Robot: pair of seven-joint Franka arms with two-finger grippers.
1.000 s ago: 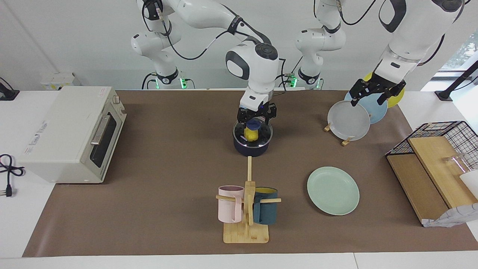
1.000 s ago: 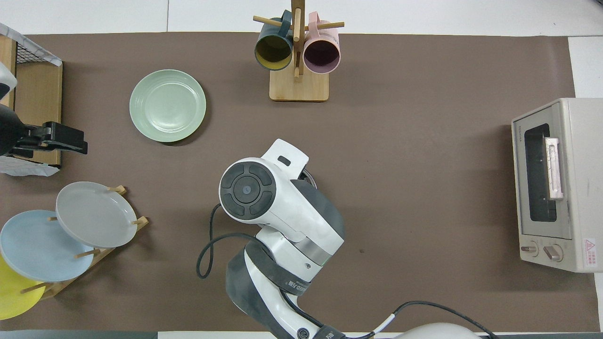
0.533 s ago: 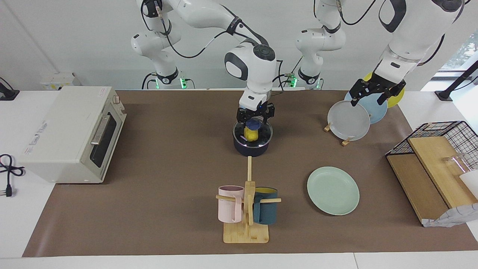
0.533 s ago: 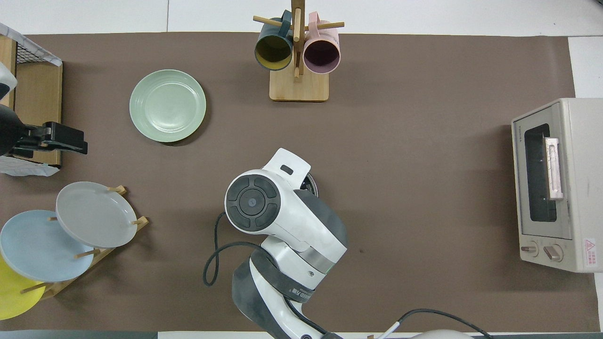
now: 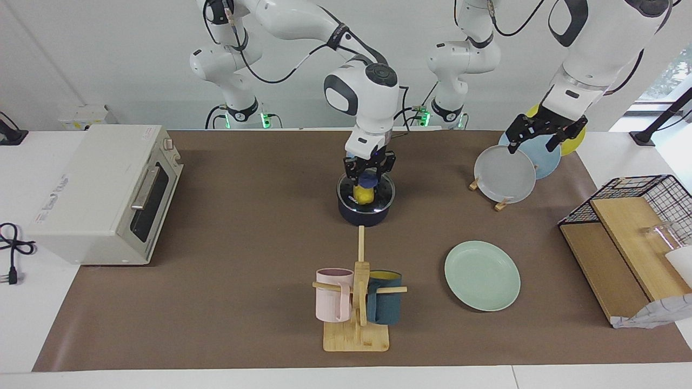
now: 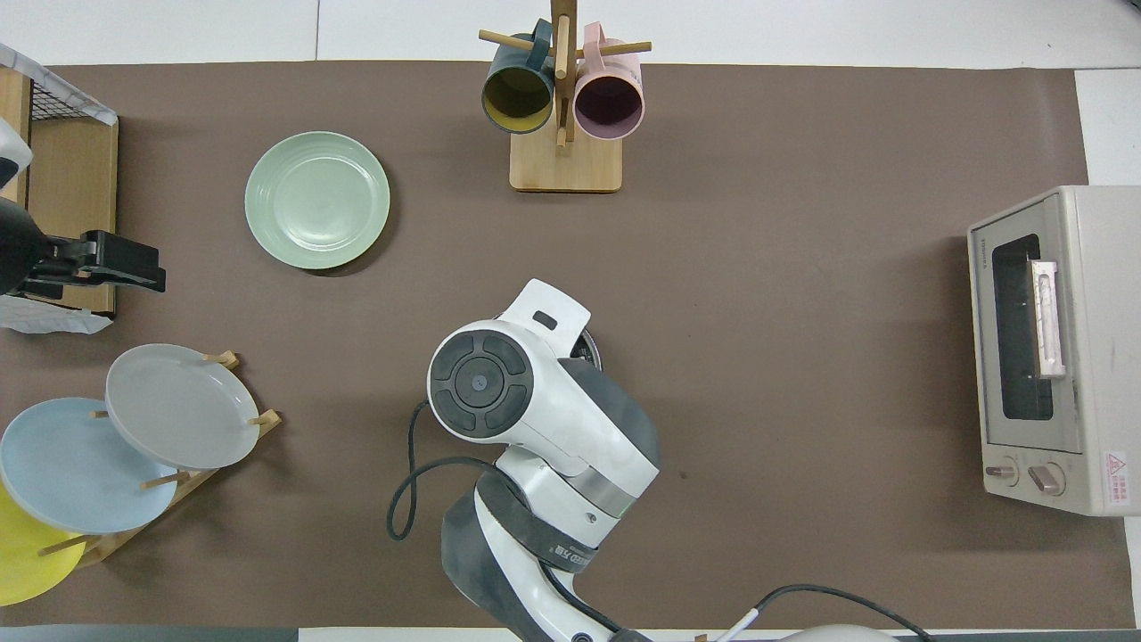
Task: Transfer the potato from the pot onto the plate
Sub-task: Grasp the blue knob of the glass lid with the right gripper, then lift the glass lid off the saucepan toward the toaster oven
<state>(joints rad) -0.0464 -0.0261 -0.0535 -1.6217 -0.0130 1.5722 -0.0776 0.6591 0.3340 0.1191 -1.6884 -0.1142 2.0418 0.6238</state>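
Right hand (image 5: pixel 369 174) above pot (image 5: pixel 364 212) at surface centre, fingers clamped on knob of glass lid. Grasp made; lift and carry outstanding. Potato yellow, lumpy, glossy, inside dark round pot with black interior. Left hand (image 5: pixel 546 135) waiting over plate rack (image 5: pixel 500 204), fingers apart. Plate (image 5: pixel 482 275) empty at five o'clock from pot: pale green, flat, raised rim.
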